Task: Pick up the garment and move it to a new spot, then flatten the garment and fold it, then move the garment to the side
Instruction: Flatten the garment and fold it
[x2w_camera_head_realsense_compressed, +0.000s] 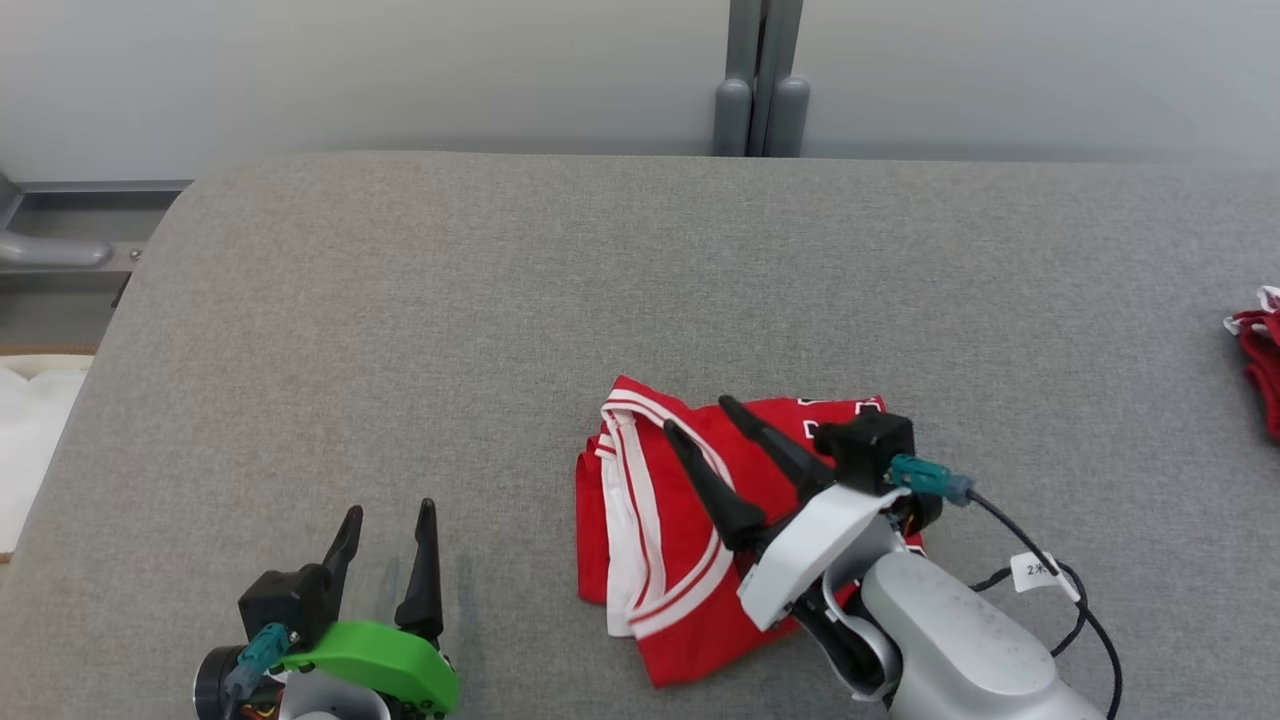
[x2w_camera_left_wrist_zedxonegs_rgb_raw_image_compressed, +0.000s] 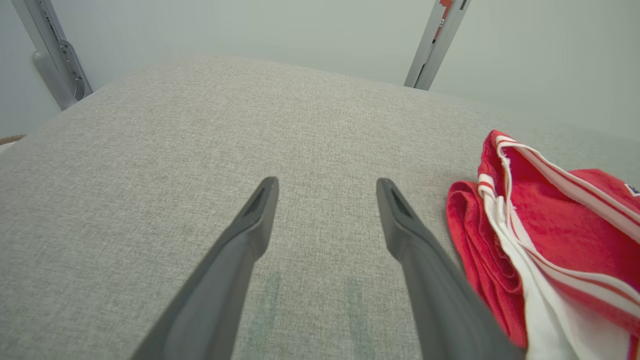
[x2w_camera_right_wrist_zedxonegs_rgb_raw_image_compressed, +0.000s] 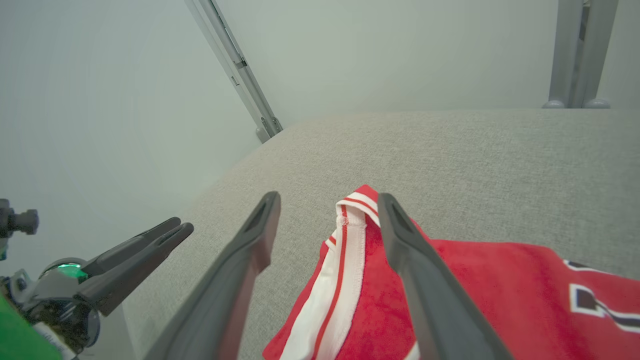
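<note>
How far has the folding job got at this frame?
Done, by the look: the garment lies folded into a compact bundle on the grey surface. In hand: nothing; the right gripper hangs over it with fingers open, the left gripper open and apart. Left: moving the bundle to the side.

Red garment (x2w_camera_head_realsense_compressed: 690, 610) w/ white trim, loosely folded.
</note>
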